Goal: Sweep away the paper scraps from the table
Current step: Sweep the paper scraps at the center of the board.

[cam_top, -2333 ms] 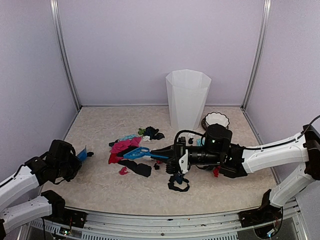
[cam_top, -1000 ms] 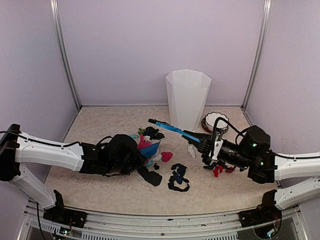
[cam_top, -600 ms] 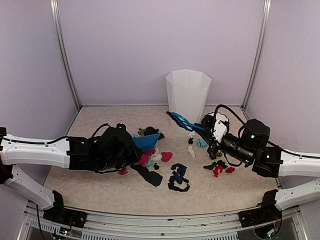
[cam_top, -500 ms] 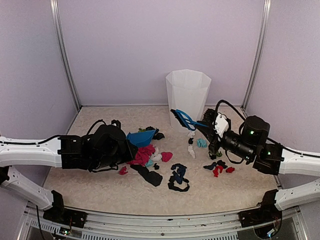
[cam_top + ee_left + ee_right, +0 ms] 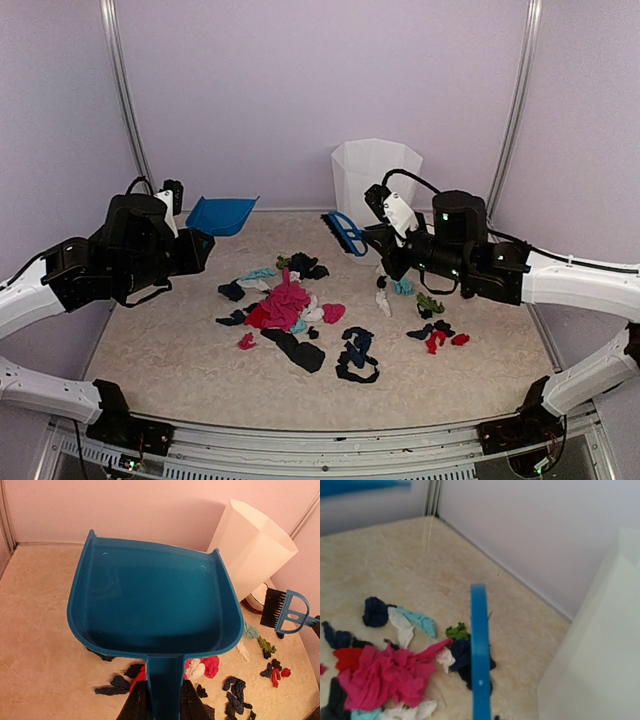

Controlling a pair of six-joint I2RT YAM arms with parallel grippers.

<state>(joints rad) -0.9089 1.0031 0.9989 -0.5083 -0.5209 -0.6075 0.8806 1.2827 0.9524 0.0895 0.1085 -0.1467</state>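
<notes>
**Two-armed sweep, both tools raised.** The left end effector is clamped narrowly on the handle of the blue dustpan. The pan hangs empty in the air over the far left of the surface, well apart from the litter. The right end effector is fully closed on the handle of the blue brush, whose bristles hang above the surface just in front of the white bin.

The paper scraps lie on the surface between the two arms. There is a main heap of pink, black, teal and white at the centre and a black clump nearer the front edge. A looser scatter of red, green and teal lies to the right, below the right arm.

**Step in hand, as judged:** bring both tools down for a pass.
- The pan's lip should sit flat on the surface at the left flank of the heap, mouth toward the brush.
- The brush should land beyond the right-hand scatter (otherwise those bits are missed) and draw leftward in one low stroke.

**Obstacles:**
- The bin stands close behind the brush, with a white bowl at its foot, so the right arm has little room to swing back.
- Light scraps may skip over the lip.
</notes>
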